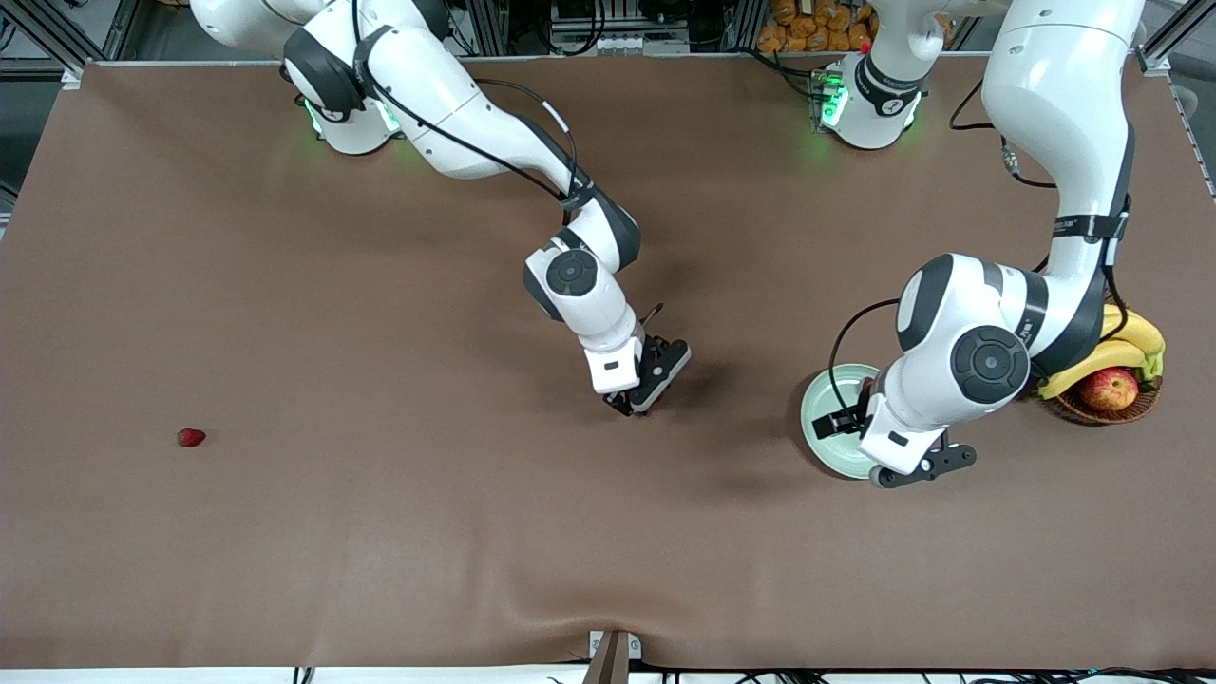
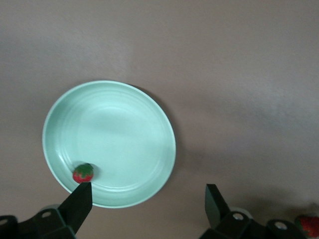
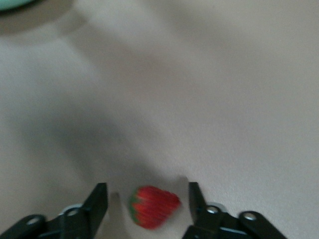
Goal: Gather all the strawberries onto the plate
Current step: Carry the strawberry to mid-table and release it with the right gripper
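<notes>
One strawberry point(image 3: 153, 206) lies on the brown table between the fingers of my right gripper point(image 3: 147, 195), which is open with a gap on each side of the berry. This gripper point(image 1: 638, 407) is low over the middle of the table. Another strawberry point(image 2: 83, 173) rests inside the mint-green plate point(image 2: 149, 124) near its rim. My left gripper point(image 2: 148, 195) hangs open and empty over the plate's edge point(image 1: 819, 418). A third strawberry point(image 1: 191, 437) lies alone toward the right arm's end of the table.
A wicker basket point(image 1: 1130, 408) with bananas point(image 1: 1111, 351) and an apple point(image 1: 1108, 389) stands beside the plate, toward the left arm's end of the table. A corner of the plate point(image 3: 10, 4) shows in the right wrist view.
</notes>
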